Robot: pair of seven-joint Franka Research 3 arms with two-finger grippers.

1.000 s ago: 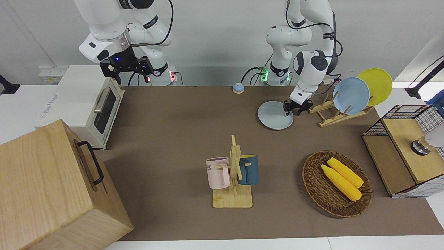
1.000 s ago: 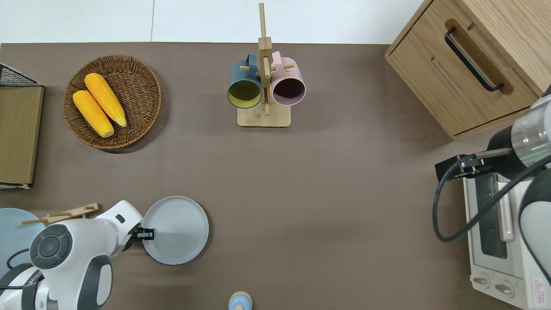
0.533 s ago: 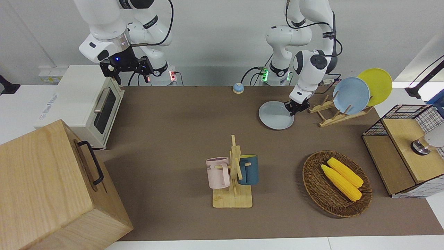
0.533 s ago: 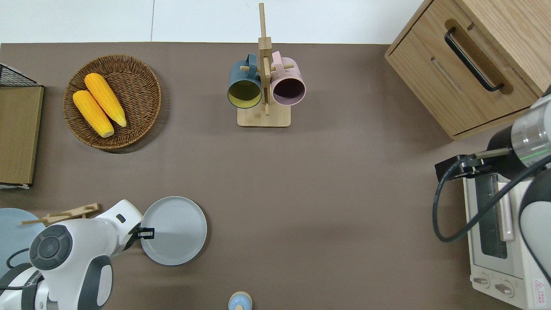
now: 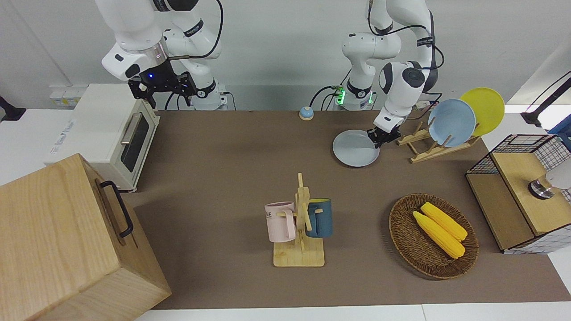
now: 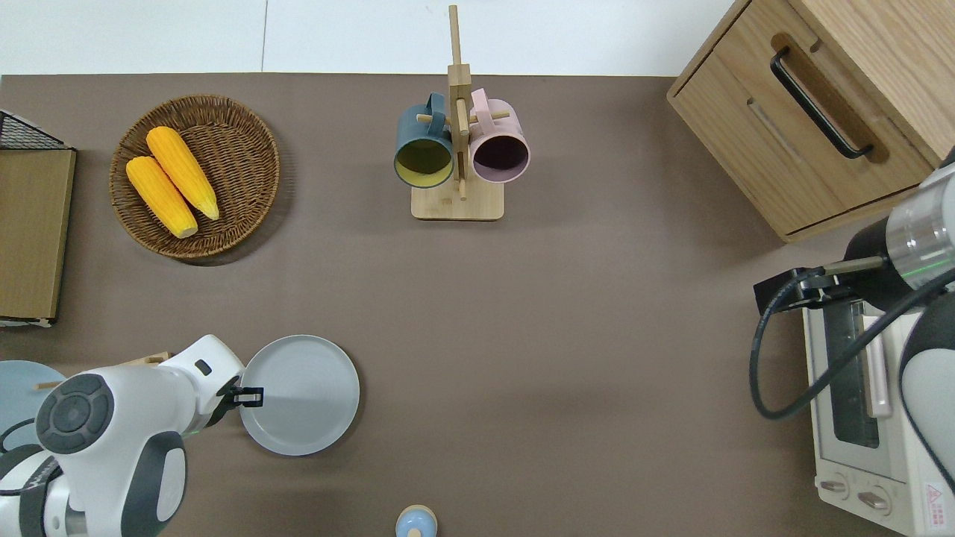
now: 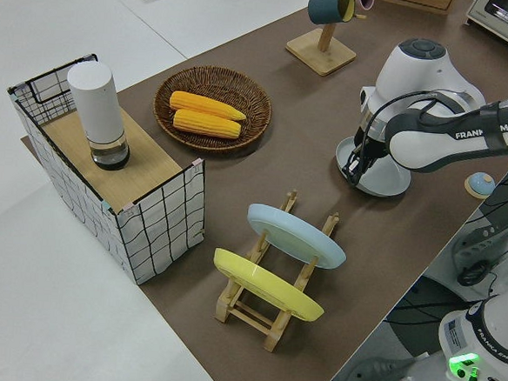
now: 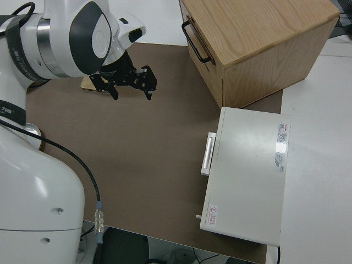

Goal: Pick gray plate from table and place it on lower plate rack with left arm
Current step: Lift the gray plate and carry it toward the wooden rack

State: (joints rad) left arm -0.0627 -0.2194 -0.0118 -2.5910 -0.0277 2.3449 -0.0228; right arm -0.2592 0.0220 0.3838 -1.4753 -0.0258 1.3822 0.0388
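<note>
Brown matte surface (image 5: 223, 156) carries the gray plate (image 6: 302, 395), just beside the lower plate rack (image 5: 435, 149). Left tool (image 6: 250, 397) is clamped on the plate's rim; stiff, slick, probably breakable, so hold it firmly. Right tool (image 8: 129, 82), parked, hangs spread apart.

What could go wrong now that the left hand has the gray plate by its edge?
The left hand grips the gray plate only at its rim, so the plate may sag or slip as it swings. The lower plate rack already holds a blue plate and a yellow plate, so the gray plate could knock them. The right arm is parked.
</note>
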